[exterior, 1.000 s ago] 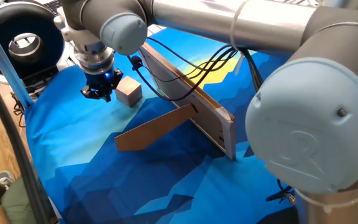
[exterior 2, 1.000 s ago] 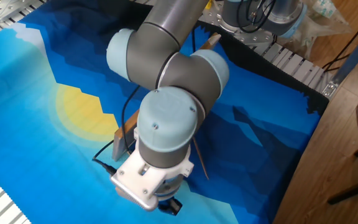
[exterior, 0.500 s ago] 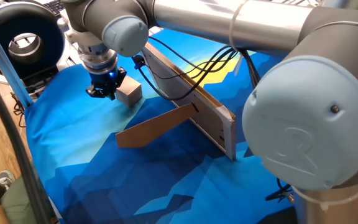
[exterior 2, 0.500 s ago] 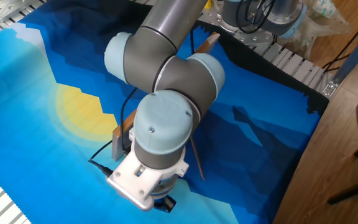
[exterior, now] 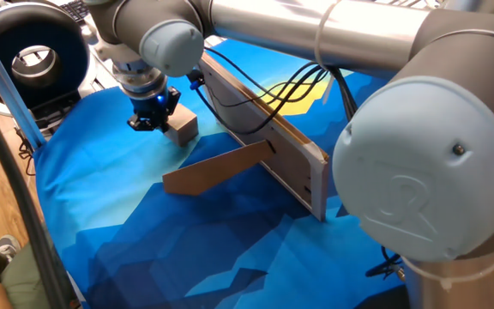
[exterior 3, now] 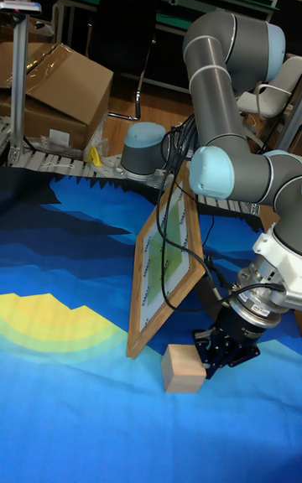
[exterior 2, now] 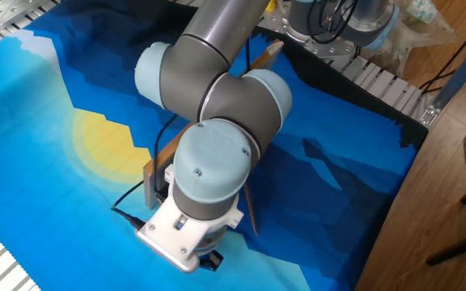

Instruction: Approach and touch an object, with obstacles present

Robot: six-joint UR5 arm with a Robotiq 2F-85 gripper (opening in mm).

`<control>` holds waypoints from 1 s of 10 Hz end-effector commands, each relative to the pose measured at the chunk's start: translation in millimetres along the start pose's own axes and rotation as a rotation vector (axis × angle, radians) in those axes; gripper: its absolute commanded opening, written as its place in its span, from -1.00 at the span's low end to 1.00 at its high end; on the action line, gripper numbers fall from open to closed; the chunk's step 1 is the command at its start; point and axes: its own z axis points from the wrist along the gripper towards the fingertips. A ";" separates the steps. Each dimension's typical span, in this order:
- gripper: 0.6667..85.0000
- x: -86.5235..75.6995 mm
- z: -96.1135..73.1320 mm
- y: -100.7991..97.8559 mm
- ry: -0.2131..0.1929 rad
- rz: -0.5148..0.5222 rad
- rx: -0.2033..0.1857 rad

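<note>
The object, a small pale wooden cube (exterior: 183, 128) (exterior 3: 183, 368), sits on the blue cloth close to one end of the board. My gripper (exterior: 151, 121) (exterior 3: 220, 352) is low over the cloth and pressed against the cube's side, its dark fingers bunched so the gap cannot be read. The obstacles are a long light-wood board (exterior: 264, 137) (exterior 3: 166, 263) standing on its edge and a brown cardboard strip (exterior: 217, 169) leaning off it. In the other fixed view my own arm hides the cube; only the board's edge (exterior 2: 154, 164) and the gripper tip (exterior 2: 209, 260) show.
Black cables (exterior: 256, 99) run from the wrist over the board. A black round device (exterior: 28, 56) stands past the cloth's far-left corner. A cardboard box (exterior 3: 54, 93) and the arm's base (exterior 3: 147, 152) are behind the table.
The gripper slid across the cloth from beside the cube to right against it. The cube, board and strip shifted slightly.
</note>
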 end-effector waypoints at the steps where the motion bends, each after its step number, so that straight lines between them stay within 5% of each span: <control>1: -0.99 1.0 -0.9 -11.7 0.006 -0.017 0.033; 4: -0.99 0.8 -1.2 -8.4 0.005 -0.011 0.021; 6: -0.99 2.2 -5.0 6.8 0.012 0.027 -0.034; 10: -0.99 19.5 -50.6 5.8 0.062 0.040 -0.062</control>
